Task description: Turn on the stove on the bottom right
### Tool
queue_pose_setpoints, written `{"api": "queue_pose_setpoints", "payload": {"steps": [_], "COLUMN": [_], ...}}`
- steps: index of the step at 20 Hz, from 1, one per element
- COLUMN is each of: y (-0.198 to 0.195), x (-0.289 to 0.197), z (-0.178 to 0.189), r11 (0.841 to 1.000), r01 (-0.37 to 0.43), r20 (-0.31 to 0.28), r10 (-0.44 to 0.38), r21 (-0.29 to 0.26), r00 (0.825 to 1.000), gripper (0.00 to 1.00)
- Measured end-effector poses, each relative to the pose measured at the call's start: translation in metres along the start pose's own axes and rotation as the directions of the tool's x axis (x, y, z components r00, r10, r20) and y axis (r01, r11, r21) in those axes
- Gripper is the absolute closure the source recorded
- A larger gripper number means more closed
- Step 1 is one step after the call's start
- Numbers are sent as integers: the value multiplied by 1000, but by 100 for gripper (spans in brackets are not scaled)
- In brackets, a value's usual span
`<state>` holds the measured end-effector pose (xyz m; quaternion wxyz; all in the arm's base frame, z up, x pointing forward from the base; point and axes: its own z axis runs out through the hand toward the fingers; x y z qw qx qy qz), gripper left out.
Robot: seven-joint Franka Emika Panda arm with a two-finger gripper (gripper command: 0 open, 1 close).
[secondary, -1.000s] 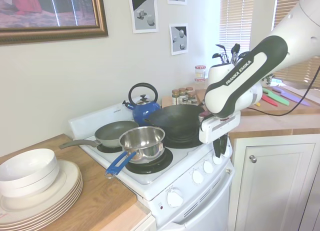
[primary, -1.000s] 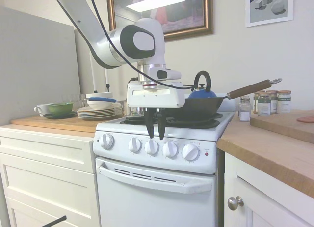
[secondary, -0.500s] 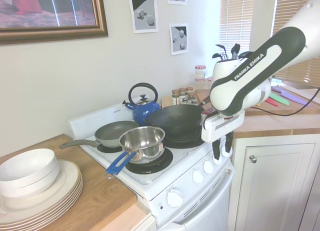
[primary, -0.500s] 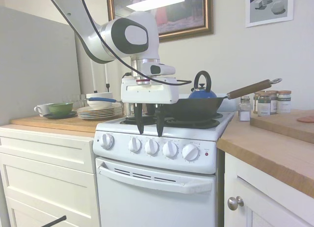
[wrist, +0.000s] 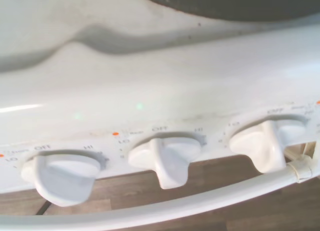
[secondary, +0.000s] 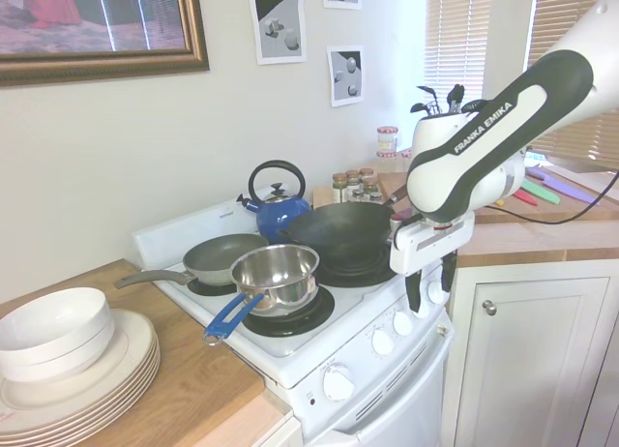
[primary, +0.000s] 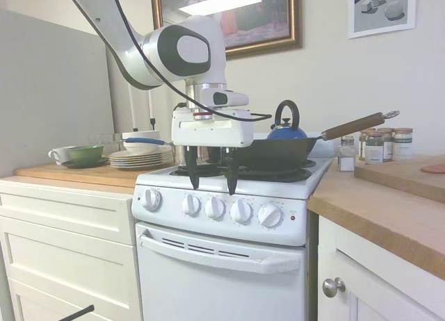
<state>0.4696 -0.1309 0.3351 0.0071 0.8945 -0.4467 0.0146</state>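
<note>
The stove is a white range with coil burners and a row of round white knobs on its front panel. A small red light sits at the right end of that panel. My gripper hangs open, fingers pointing down, just above the middle knobs and apart from them. From the other side, the gripper is over the stove's front right edge, near its knobs. The wrist view shows three knobs with OFF, LO and HI marks.
A black wok with a wooden handle and a blue kettle sit on the right burners. A steel saucepan and a frying pan occupy the left ones. Plates lie on the left counter, spice jars on the right one.
The gripper rose a little from the knobs and shifted left. Its fingers spread from nearly together to wide apart.
</note>
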Motion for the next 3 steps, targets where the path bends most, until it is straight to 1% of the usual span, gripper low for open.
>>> {"api": "queue_pose_setpoints", "payload": {"steps": [3], "y": [3], "x": [0], "z": [2], "r11": [1000], "r01": [-4], "r20": [4], "r10": [4], "r21": [-3], "r00": [1000], "gripper": [0]}}
